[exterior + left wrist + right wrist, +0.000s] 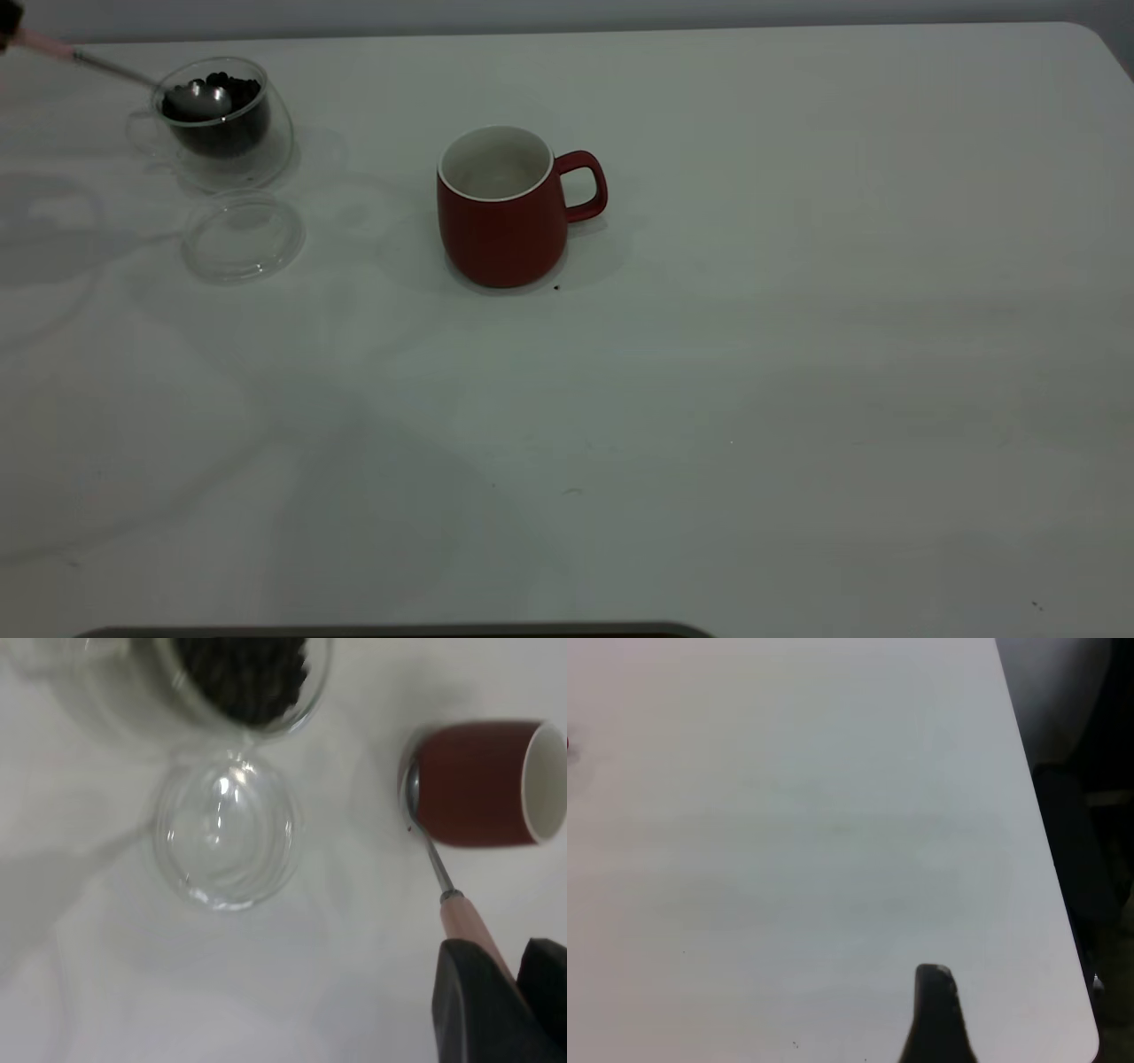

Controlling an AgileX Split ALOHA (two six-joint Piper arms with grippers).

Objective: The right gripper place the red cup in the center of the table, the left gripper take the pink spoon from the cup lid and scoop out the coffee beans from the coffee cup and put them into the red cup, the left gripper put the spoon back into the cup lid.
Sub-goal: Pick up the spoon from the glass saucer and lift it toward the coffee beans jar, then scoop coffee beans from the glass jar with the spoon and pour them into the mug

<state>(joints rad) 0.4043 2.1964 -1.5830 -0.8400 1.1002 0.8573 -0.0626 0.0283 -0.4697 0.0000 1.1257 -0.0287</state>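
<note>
Your left tool (509,992) is clamped on the pink handle of the spoon (133,78), held up above the left part of the tabletop (797,399). From that grip the spoon's long axis runs inward, handle outboard and metal bowl inboard. The bowl is up in the air, away from the mouth of the glass cup (226,124) and not over the heap of coffee beans (232,89). Whether it carries any beans is hard to say from here; it looks mostly bare metal.

The red mug (503,208) stands upright near the middle of the tabletop, handle toward the right edge, its white inside apparently empty. It lies well apart from the glass cup, farther along the line the spoon points. The clear lid (242,236) lies flat just beside the glass cup on the near side, with nothing on it.

Your right tool (937,1019) hangs over the right edge, idle and empty; I cannot tell whether it is open or closed.
</note>
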